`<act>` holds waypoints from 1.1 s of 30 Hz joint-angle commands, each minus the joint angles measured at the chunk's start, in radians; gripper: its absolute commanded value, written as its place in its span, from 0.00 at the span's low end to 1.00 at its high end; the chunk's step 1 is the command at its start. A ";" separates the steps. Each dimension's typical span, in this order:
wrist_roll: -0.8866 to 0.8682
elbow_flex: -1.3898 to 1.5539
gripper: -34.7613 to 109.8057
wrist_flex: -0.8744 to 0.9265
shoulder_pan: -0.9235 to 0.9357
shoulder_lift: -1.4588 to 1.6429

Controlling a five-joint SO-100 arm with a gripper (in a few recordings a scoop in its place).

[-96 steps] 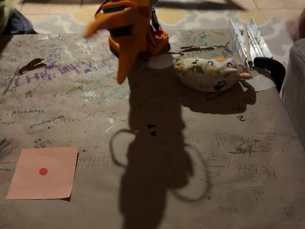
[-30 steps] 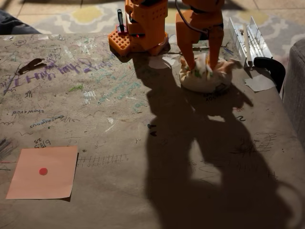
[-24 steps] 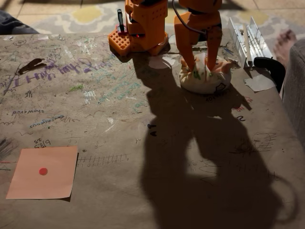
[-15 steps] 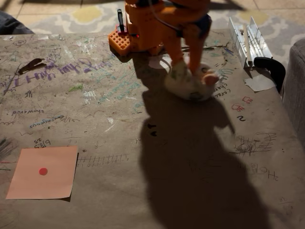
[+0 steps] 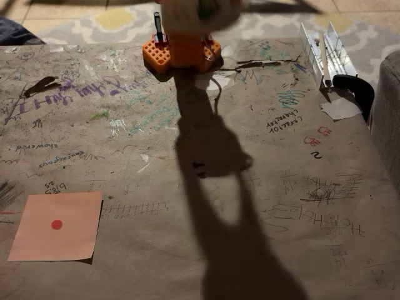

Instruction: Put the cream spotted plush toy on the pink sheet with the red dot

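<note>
The worktop (image 5: 262,206), covered in brown paper scribbled all over with pen and marker, takes up most of the fixed view, with a long dark shadow of the arm running down its middle towards the near edge. The orange arm's base (image 5: 181,53) stands at the far edge, and above it the arm rises out past the top of the picture. Up there a blurred pale mass with a greenish fleck, the cream spotted plush toy (image 5: 200,12), hangs off the worktop directly over the base. The tool itself is lost in that blur and cut by the frame, so whether its fingers are apart or closed on the toy cannot be told.

Far below and to the left of the toy, near the front left corner, lies the pink sheet with the red dot (image 5: 56,226), flat and bare, well apart from the arm. To the right of the base, along the far right edge, a clear plastic rack (image 5: 325,53) stands beside a black handle (image 5: 356,87), with a white paper scrap (image 5: 340,109) just below them.
</note>
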State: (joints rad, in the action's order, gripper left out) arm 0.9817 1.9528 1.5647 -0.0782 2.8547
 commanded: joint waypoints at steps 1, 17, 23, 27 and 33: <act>0.170 -0.137 0.24 -0.103 0.095 0.146; 0.356 -0.086 0.24 -0.657 0.276 0.423; 0.321 -0.060 0.24 -0.687 0.270 0.324; 0.305 -0.060 0.24 -0.726 0.264 0.295; 0.290 -0.061 0.24 -0.744 0.255 0.272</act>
State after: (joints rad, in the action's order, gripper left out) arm 1.2763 1.8899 0.8590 0.1795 3.1631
